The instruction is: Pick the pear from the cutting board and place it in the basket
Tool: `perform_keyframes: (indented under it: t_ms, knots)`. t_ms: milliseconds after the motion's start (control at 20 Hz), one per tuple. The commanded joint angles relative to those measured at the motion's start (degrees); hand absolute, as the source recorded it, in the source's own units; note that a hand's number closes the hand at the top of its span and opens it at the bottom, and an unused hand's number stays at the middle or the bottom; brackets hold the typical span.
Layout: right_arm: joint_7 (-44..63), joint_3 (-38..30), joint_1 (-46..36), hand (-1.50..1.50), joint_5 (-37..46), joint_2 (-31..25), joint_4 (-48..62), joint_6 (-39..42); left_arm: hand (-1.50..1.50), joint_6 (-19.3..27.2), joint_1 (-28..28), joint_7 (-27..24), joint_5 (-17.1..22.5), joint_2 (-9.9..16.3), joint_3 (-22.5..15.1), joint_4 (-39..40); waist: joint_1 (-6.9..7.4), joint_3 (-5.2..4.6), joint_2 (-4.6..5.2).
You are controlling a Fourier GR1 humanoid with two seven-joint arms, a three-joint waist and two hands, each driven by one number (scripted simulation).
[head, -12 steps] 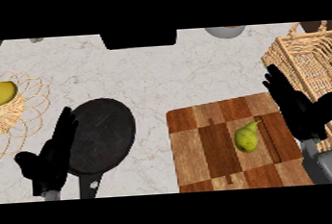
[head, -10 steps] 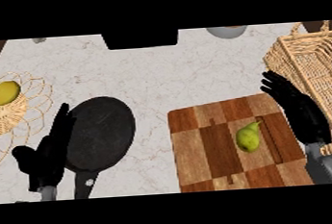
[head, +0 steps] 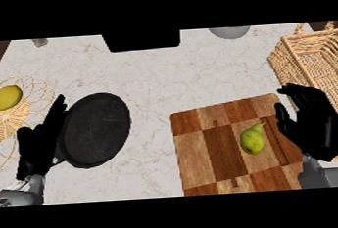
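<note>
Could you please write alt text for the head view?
A pear lies on a wooden cutting board, with the open right hand beside it near a wicker basket. The open left hand rests by a black pan.

Checkered brown wooden cutting board (head: 214,147), woven pale wicker basket (head: 317,65), matt black round pan (head: 97,129), veined marble-look countertop (head: 177,76)

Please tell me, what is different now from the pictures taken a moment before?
The right hand has turned a little and is slightly lower, with its fingers open; it does not hold the pear yet. The left hand is almost where it was, open beside the black pan. The pear lies in the same place on the cutting board, and both baskets and the yellow fruit have not moved, but the pan has shifted a little.
</note>
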Motion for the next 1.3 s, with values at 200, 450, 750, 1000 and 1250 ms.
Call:
perform_keyframes:
  t_ms: [200,450,750,1000,1250]
  knots:
    - [11.14,3.73,4.46,-1.50,16.93,-3.35,-4.40,-23.38,0.00,-3.02,-5.34,1.93,-0.43,1.42,0.89,4.60,0.41,-0.56,-0.22]
    - [27.26,4.41,9.23,-1.50,24.17,-22.54,-4.72,-18.26,0.00,-2.40,-6.47,4.37,-0.42,1.32,0.99,4.07,-0.11,-0.84,-0.27]
    - [40.59,8.09,14.74,-1.50,18.67,-37.74,-15.16,2.57,0.00,-2.03,-6.68,4.43,-0.44,-0.04,0.79,4.21,0.04,-0.58,-0.44]
    - [50.33,2.84,17.01,-1.50,7.54,-43.30,-28.31,10.22,0.00,-2.22,-7.70,5.53,-2.08,-0.62,0.27,5.51,0.49,-0.28,-0.30]
    - [58.03,-3.27,18.83,-1.50,4.70,-42.67,-33.08,11.61,0.00,-3.87,-7.73,4.58,-3.18,-2.66,1.05,5.06,1.64,-0.19,-0.12]
